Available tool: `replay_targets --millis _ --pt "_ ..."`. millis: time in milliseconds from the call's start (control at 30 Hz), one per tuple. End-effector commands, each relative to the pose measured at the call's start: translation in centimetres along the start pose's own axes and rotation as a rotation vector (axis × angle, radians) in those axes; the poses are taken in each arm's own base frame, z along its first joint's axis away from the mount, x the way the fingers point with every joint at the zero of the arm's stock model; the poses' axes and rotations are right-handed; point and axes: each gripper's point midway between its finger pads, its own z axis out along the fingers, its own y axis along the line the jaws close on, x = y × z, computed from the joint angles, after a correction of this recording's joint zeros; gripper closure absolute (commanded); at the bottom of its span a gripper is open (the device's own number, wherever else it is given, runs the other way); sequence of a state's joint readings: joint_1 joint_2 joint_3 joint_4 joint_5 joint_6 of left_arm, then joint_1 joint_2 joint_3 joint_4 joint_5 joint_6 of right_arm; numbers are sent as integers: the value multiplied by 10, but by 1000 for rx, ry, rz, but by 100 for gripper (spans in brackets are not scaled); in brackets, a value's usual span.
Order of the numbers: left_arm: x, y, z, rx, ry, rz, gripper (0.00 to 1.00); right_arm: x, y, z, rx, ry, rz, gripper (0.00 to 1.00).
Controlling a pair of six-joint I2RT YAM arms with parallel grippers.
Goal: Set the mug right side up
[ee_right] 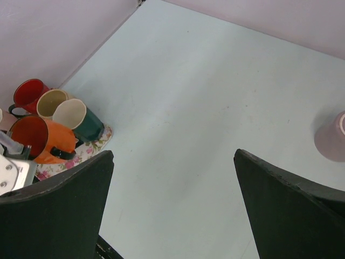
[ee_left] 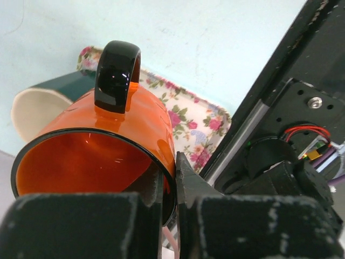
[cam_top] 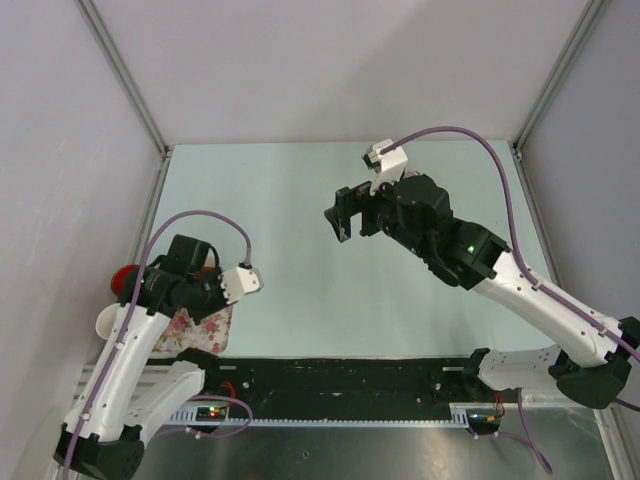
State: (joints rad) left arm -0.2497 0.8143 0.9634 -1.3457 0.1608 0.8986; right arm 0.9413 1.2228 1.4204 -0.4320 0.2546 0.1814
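My left gripper (ee_left: pixel 168 167) is shut on the rim of an orange mug (ee_left: pixel 118 124) with a black handle; one finger is inside the mouth, the other outside the wall. The mug is held upright over a floral tray (ee_left: pixel 199 124), mouth toward the wrist camera and handle at the top of that view. The right wrist view shows the same orange mug (ee_right: pixel 40 137) at the far left. In the top view only a sliver of orange (cam_top: pixel 207 266) shows under the left wrist. My right gripper (cam_top: pixel 345 222) hangs open above the middle of the table, nothing between its fingers (ee_right: pixel 173 154).
A green mug with a cream inside (ee_right: pixel 81 121) lies beside the orange one on the floral tray (cam_top: pixel 205 325). A beige mug (ee_right: pixel 51 102) and a red mug (ee_right: pixel 29 93) stand behind them near the left wall. A pink cup (ee_right: pixel 331 137) sits mouth down at the right.
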Motion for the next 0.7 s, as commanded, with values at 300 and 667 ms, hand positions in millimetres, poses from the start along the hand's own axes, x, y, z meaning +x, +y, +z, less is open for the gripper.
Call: replay_targets --millis 300,667 --pt "35 -73 -13 234 163 -76 100 -5 -2 -3 11 -16 -16 0" --pt "63 -46 -18 82 292 21 100 0 -3 -6 9 7 -29 1"
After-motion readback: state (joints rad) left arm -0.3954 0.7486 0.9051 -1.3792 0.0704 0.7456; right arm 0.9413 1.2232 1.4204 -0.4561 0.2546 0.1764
